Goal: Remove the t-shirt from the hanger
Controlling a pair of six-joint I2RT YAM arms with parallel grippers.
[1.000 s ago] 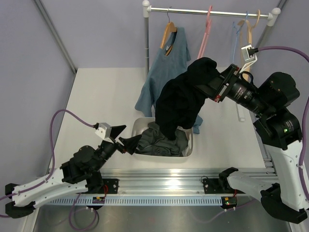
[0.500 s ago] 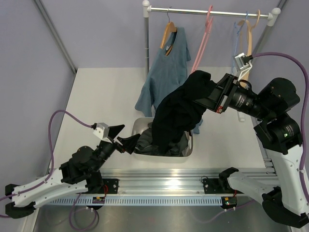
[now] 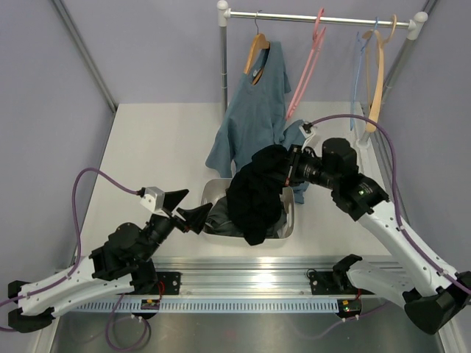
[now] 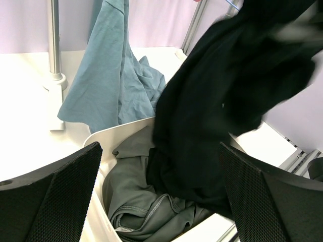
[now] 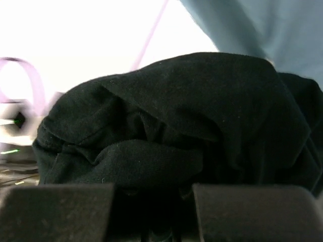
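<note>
Black t-shirt (image 3: 254,195) clenched in right end effector (image 5: 154,209), hanging into bin (image 4: 118,127) of grey clothes (image 4: 136,196), left end effector (image 3: 188,209) released

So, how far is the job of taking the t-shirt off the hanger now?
Done: the hanger hangs bare on the rail, and the t-shirt is off it. In hand: the right end effector is shut on the t-shirt, holding it over the bin. Left, probably: let it go into the bin. The left end effector is open beside it.

right tool (image 3: 291,170) tips buried in t-shirt (image 3: 254,195), basket (image 3: 292,217) far rim partly hidden behind it
</note>
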